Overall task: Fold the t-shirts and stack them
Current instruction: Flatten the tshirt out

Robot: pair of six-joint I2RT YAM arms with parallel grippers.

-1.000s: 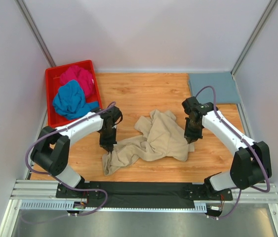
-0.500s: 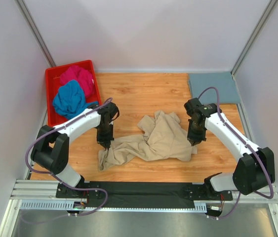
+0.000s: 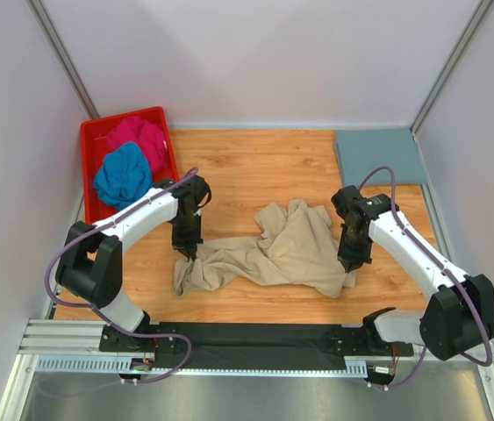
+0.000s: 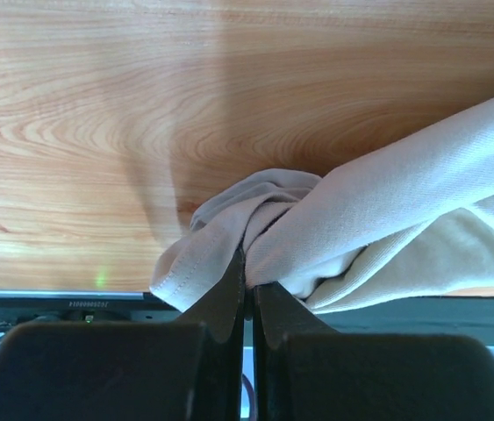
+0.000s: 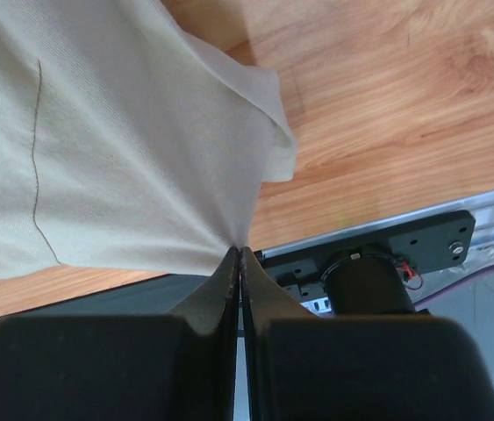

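Between our left gripper (image 4: 248,267) and right gripper (image 5: 239,256), each pinching an edge, the beige t-shirt (image 3: 289,254) is lying slack; we are judging it light, limp, best held at corners.

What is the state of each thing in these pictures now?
beige t-shirt: crumpled, pinched at both ends.
grey-blue mat: lying flat, far right.
magenta t-shirt: bunched in red bin.
bright blue t-shirt: bunched in red bin.
left gripper: shut on beige t-shirt.
right gripper: shut on beige t-shirt.
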